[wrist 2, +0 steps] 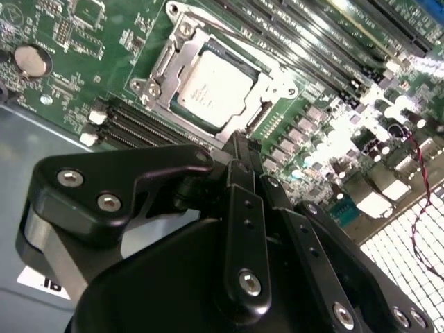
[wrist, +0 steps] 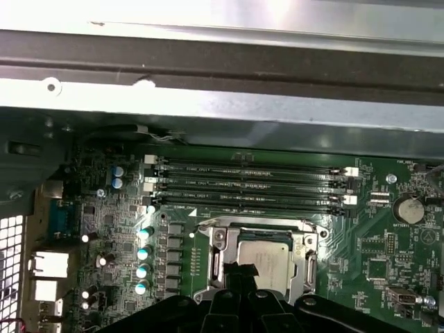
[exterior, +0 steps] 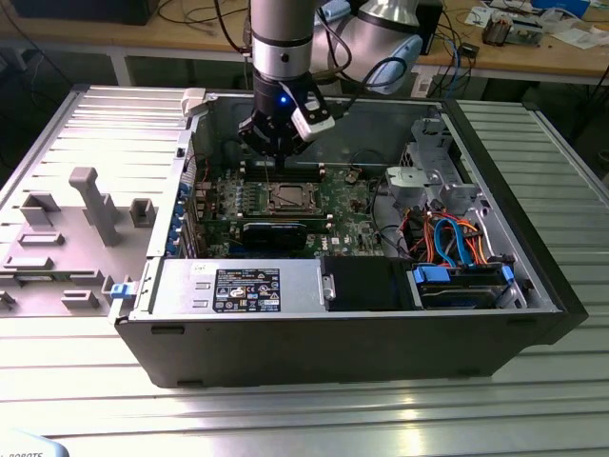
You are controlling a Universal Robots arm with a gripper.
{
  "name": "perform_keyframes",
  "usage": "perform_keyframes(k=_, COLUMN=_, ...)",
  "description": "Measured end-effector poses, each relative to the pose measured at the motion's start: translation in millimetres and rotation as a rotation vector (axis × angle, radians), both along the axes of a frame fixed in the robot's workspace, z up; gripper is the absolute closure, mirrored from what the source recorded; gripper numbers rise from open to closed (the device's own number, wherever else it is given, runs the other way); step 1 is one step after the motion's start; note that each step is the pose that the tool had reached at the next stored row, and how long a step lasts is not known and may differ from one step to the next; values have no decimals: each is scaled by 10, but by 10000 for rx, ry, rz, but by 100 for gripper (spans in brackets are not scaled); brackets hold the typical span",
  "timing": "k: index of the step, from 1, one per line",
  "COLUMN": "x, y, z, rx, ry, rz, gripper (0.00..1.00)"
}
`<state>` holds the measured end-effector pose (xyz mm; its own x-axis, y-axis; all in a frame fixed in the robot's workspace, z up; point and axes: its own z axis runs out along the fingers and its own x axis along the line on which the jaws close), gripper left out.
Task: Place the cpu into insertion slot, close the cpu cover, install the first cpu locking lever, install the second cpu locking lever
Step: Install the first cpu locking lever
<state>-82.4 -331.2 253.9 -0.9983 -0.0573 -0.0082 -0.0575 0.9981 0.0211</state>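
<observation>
Overhead, arm (exterior: 283,38) vertical, hand (exterior: 274,155) low over seated cpu (wrist 2: 211,87).

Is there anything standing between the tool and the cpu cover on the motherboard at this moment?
Nothing visible does. In the second wrist view the tool hangs in open air above the cpu cover, which lies down around the cpu.
</observation>
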Motion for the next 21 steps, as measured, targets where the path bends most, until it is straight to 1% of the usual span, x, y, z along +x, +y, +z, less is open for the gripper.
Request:
perform_keyframes(k=4, x=-56, y=-1, z=0, rx=3, ry=-8, rz=-25, gripper=89)
perform_keyframes(k=6, x=-105, y=0, z=0, rx=4, ry=-16, rz=-29, gripper=89)
perform_keyframes(k=8, x=-179, y=0, z=0, rx=8, ry=-29, rz=-28, gripper=89)
perform_keyframes(k=10, x=-220, y=0, z=0, rx=7, ry=-53, rz=-30, gripper=89)
perform_keyframes(k=12, x=-304, y=0, z=0, rx=8, ry=-101, rz=-28, gripper=89)
perform_keyframes(k=15, x=-371, y=0, z=0, rx=11, ry=-156, rz=-30, gripper=89)
perform_keyframes(k=19, x=-391, y=1, z=3, rx=11, ry=-205, rz=-30, gripper=89)
perform_keyframes(k=21, x=-392, y=8, z=13, rx=12, ry=-239, rz=-28, gripper=89)
